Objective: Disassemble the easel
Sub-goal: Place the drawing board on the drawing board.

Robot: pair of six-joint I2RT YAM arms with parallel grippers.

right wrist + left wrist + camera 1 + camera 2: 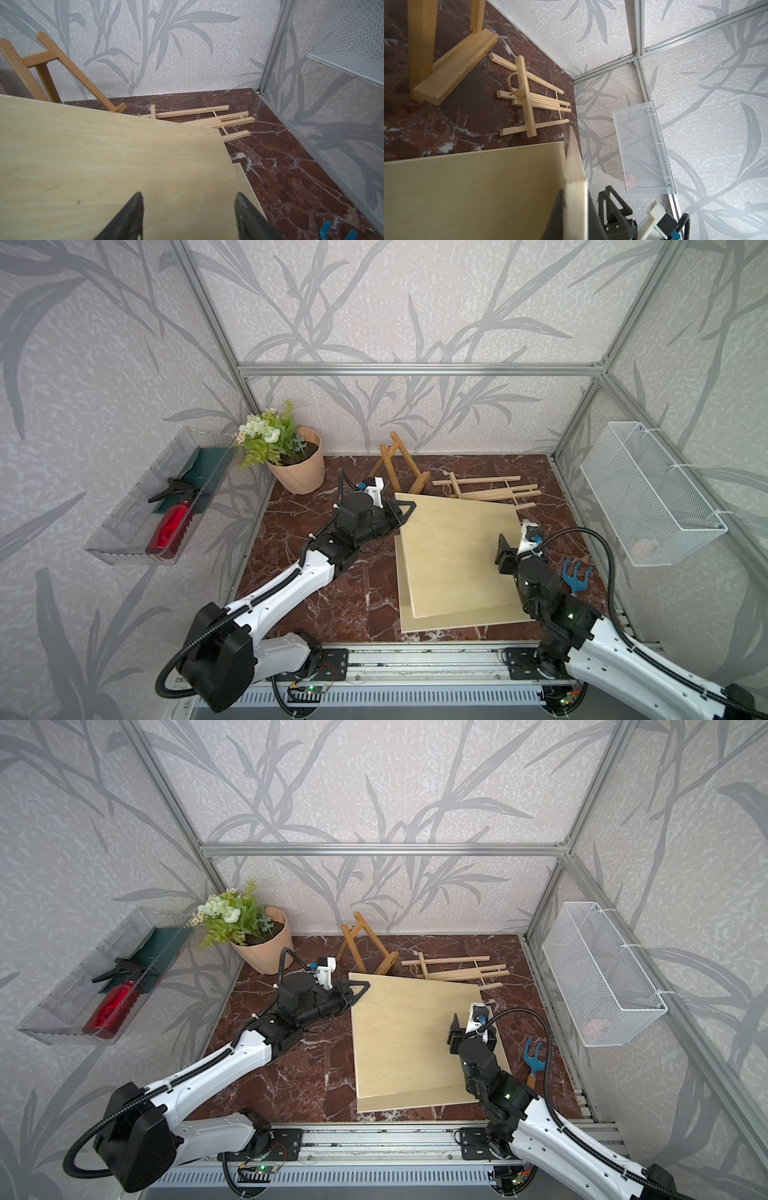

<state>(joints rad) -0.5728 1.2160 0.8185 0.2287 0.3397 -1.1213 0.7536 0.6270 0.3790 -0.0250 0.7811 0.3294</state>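
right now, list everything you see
plywood boards: 2, pale; upper board tilted over lower board, which lies flat on table
standing easel: 1, tan wood, upright at back
folded easel: 1, pale wood, flat at back right
flower pot: 1, peach, back left
clear tray: 1, left wall
spray bottle: 1, red, in tray
mesh basket: 1, white, right wall
hand fork: 1, blue, table's right side
left claw: shut on upper board's corner
right claw: open, above upper board

1. My left gripper (361,988) pinches the top board (415,1036) at its far-left corner.
2. My right gripper (466,1021) hangs over that board's right edge.
3. The standing easel (356,948) and the flat easel (478,972) are just behind it.
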